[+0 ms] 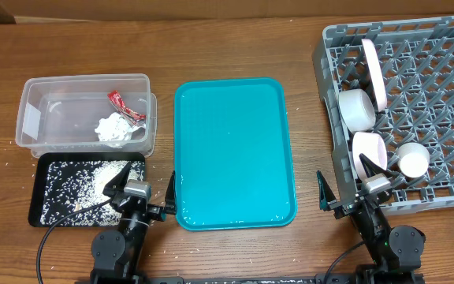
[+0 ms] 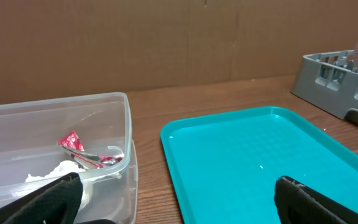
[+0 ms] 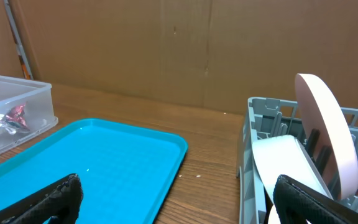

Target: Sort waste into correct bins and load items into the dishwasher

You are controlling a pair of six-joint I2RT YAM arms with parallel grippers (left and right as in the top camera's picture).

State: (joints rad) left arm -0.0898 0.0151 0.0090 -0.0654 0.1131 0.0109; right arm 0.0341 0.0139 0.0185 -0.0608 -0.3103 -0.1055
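Seen from above, the clear tub sits near the far left corner of the table. The red wrapper and the white tissue lie inside it. The black tray is just in front of the tub, and the rice lies in it. The teal tray in the middle has nothing on it. The grey rack fills the right edge and holds the big plate, the bowl, the small pink bowl and the cup. I cannot see the chopsticks. The left claw and the right claw hang at the near edge. Both are spread wide and hold nothing. The job looks almost done. A few white bits lie on the wood near the black tray, so a good finish is to check for lost rice and look for the chopsticks. The left wrist view shows the wide fingers low down. The tub with the wrapper is just ahead on the left, apart from the claw. The right wrist view shows wide fingers too. The bowl and big plate stand in the rack just ahead on the right, and I cannot tell if the claw touches the rack.
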